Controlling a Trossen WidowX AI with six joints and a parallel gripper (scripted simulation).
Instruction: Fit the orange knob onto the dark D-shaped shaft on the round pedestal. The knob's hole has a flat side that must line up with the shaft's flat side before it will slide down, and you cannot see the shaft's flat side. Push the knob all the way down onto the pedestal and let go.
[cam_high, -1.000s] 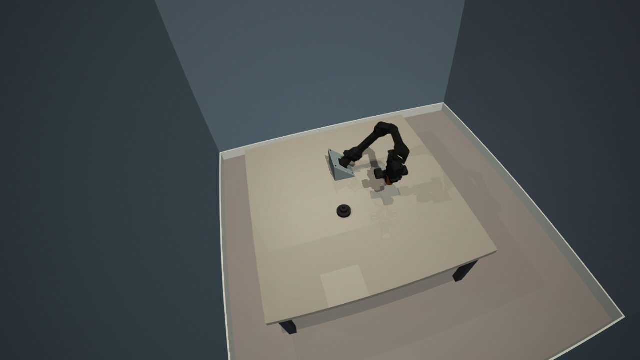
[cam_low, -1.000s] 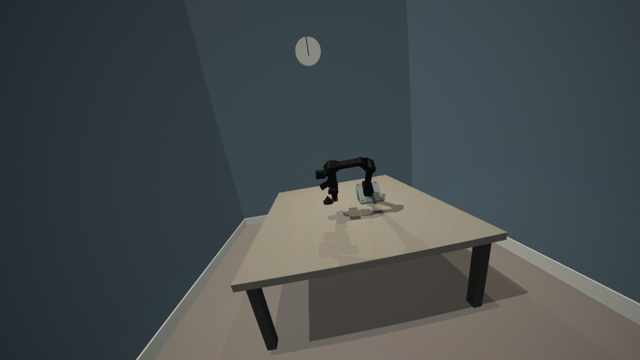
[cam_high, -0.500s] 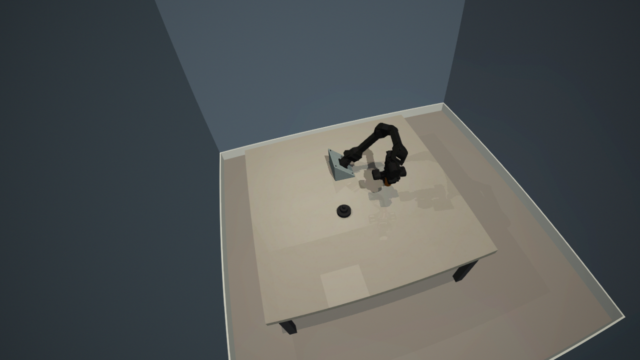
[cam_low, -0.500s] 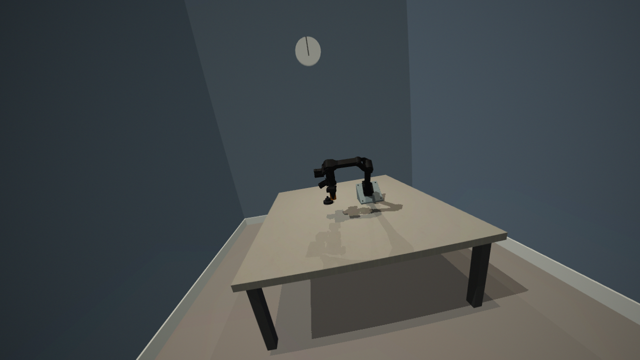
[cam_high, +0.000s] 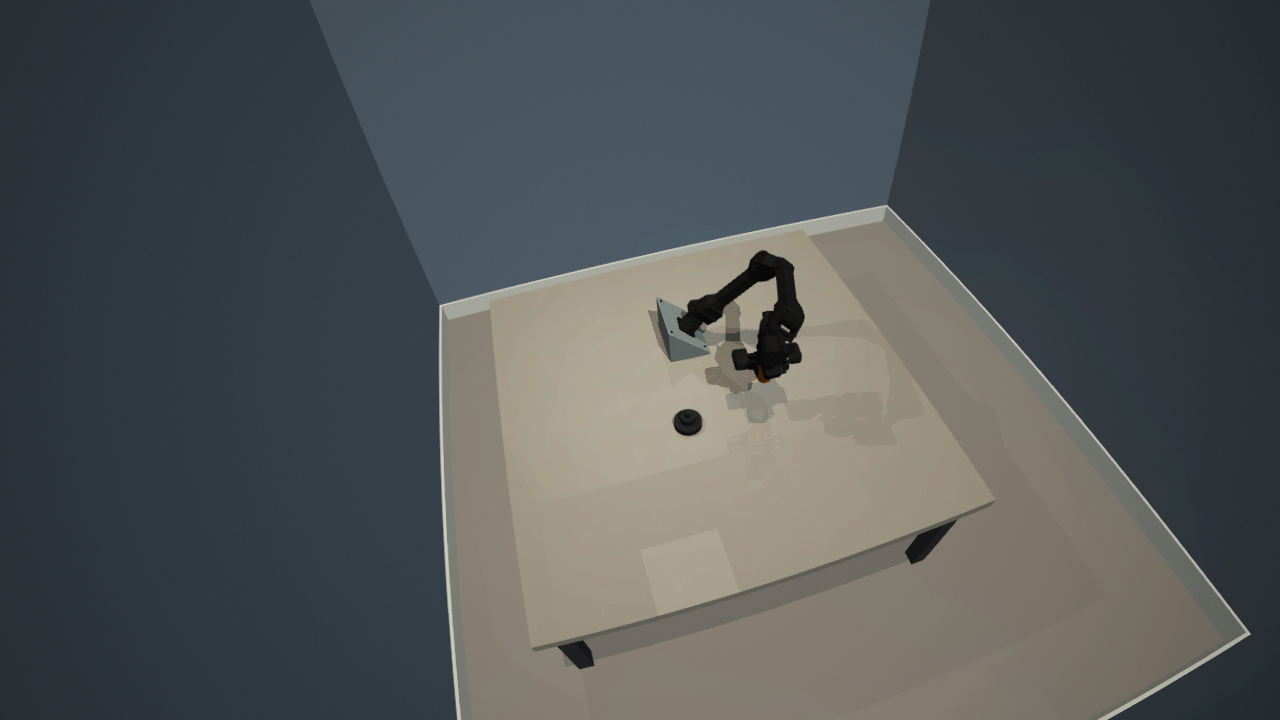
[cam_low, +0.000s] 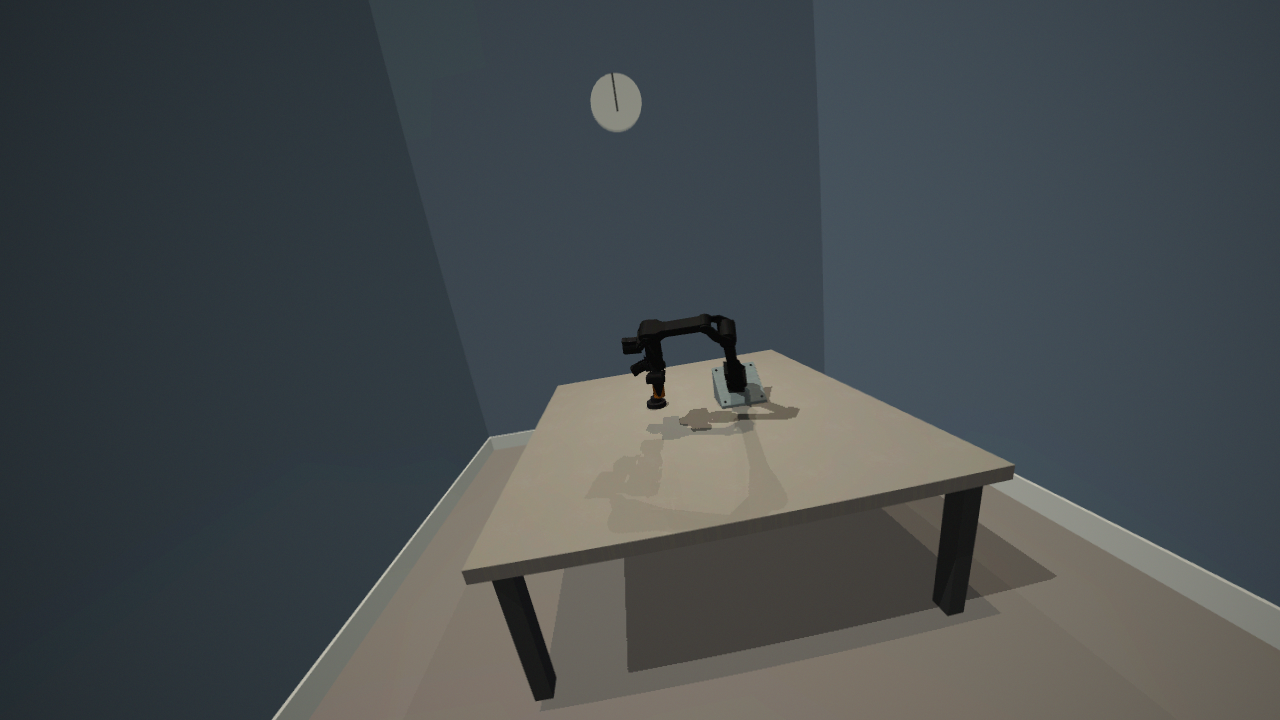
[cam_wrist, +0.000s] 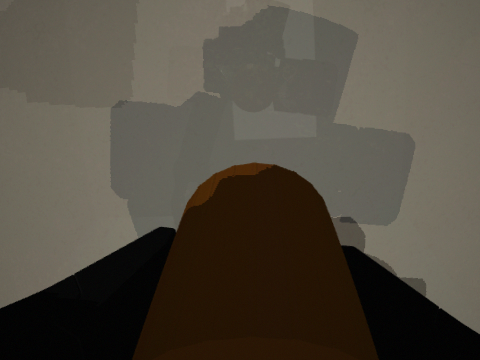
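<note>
My gripper (cam_high: 765, 373) (cam_low: 658, 390) (cam_wrist: 255, 254) is shut on the orange knob (cam_high: 762, 377) (cam_low: 655, 394) (cam_wrist: 260, 280) and holds it raised above the table. In the wrist view a finger presses on each side of the knob, and its hole is hidden. The dark round pedestal (cam_high: 687, 428) (cam_low: 656, 404) stands on the table with its short shaft (cam_high: 687, 414) pointing up. In the top view the knob is up and to the right of the pedestal, well apart from it. In the exterior view the knob lines up in front of or over the shaft. The shaft's flat side cannot be seen.
The arm's base sits on a pale sloped mount (cam_high: 682, 349) (cam_low: 721, 390) behind the pedestal. The tabletop (cam_high: 581, 555) (cam_low: 850, 447) carries the arm's shadows, and its edges show in the top and exterior views. Shadows fill much of the wrist view.
</note>
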